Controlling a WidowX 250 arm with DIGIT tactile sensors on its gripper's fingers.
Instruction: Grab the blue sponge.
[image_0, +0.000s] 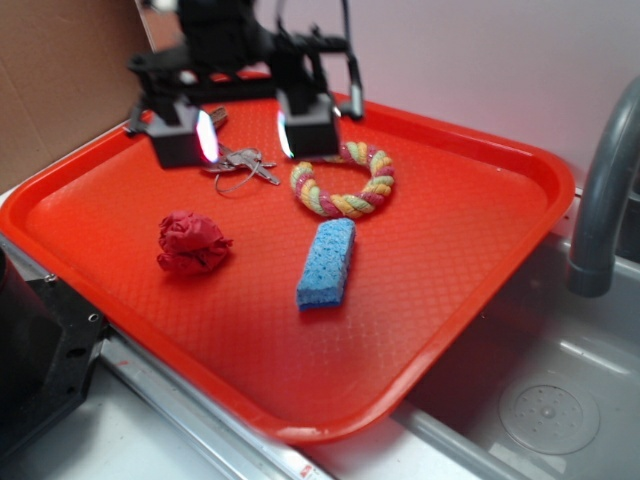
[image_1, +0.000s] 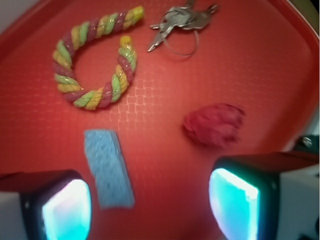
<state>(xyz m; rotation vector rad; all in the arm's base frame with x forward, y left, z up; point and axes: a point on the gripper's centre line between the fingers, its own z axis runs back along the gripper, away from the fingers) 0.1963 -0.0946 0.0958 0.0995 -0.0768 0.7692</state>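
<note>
lying flat near the middle of the red tray (image_0: 480, 290): the blue sponge (image_0: 327, 263), long axis running roughly 12 to 6 o'clock in the exterior view, touched by nothing. just beyond its far end, at 12 o'clock: a braided rope ring (image_0: 343, 180). at 9 o'clock from the sponge, well apart: a red paper ball (image_0: 192, 243). toward 11 o'clock, a bunch of keys (image_0: 240, 165). hovering above the tray's middle-left part, about over the gap between sponge and paper ball: the gripper (image_0: 250, 132), fingers spread wide, empty. in the wrist view, sponge (image_1: 108, 168) at lower left, close to one finger (image_1: 65, 207).
</note>
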